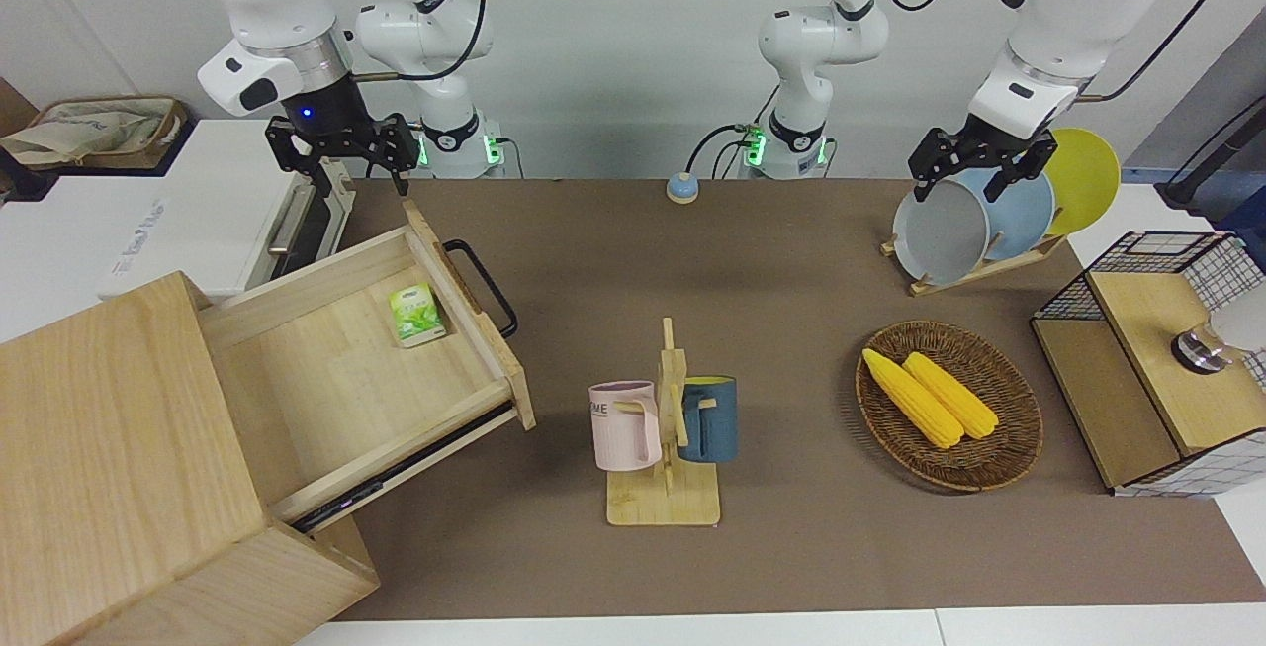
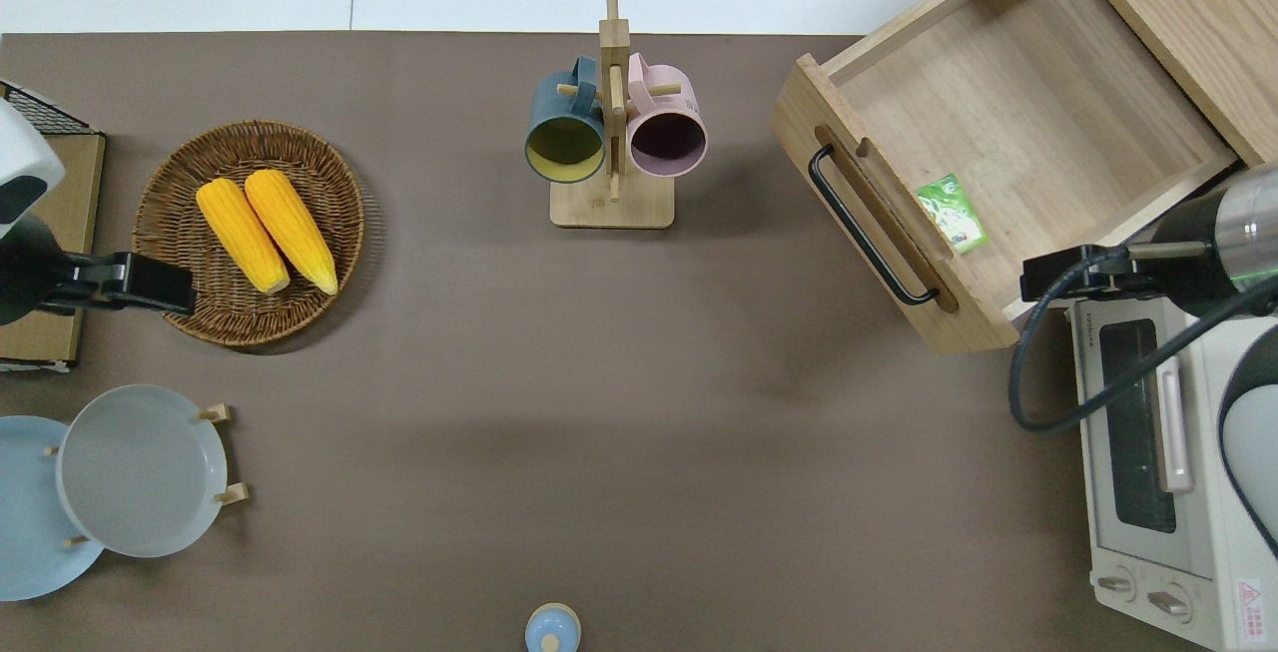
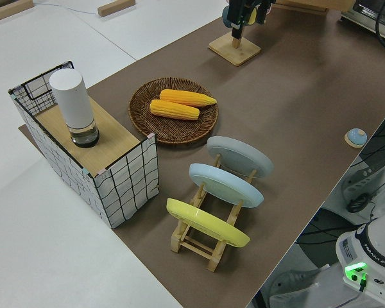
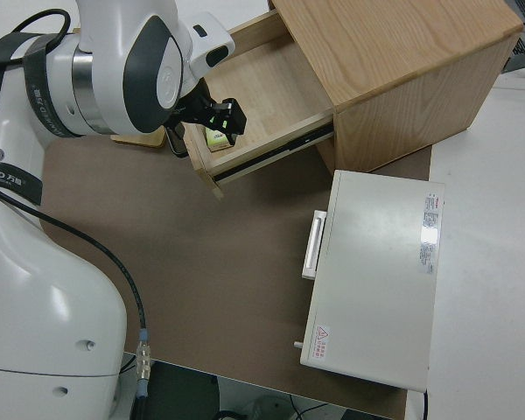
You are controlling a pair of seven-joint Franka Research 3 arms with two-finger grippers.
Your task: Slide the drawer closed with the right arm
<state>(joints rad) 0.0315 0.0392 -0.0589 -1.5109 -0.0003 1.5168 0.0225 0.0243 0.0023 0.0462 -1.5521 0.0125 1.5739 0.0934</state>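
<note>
The drawer (image 1: 326, 369) (image 2: 998, 113) (image 4: 271, 87) stands pulled far out of the pale wooden cabinet (image 1: 109, 428) (image 2: 1168, 13). Its black loop handle (image 1: 485, 285) (image 2: 864, 228) faces the middle of the table. A small green packet (image 1: 415, 315) (image 2: 954, 213) lies inside, close to the drawer's front panel. My right gripper (image 1: 341, 146) (image 2: 1058, 283) (image 4: 214, 118) is open and empty. It hangs over the drawer's side wall nearest the robots, at the corner by the front panel. It is not on the handle. The left arm is parked, its gripper (image 1: 979, 166) open.
A white toaster oven (image 1: 198, 211) (image 2: 1158, 452) (image 4: 376, 280) sits beside the drawer, nearer the robots. A mug rack (image 1: 668, 428) (image 2: 611, 133) with two mugs stands mid-table. A wicker basket (image 1: 890, 428) of corn, a plate rack (image 1: 979, 270) and a wire shelf unit (image 1: 1137, 379) occupy the left arm's end.
</note>
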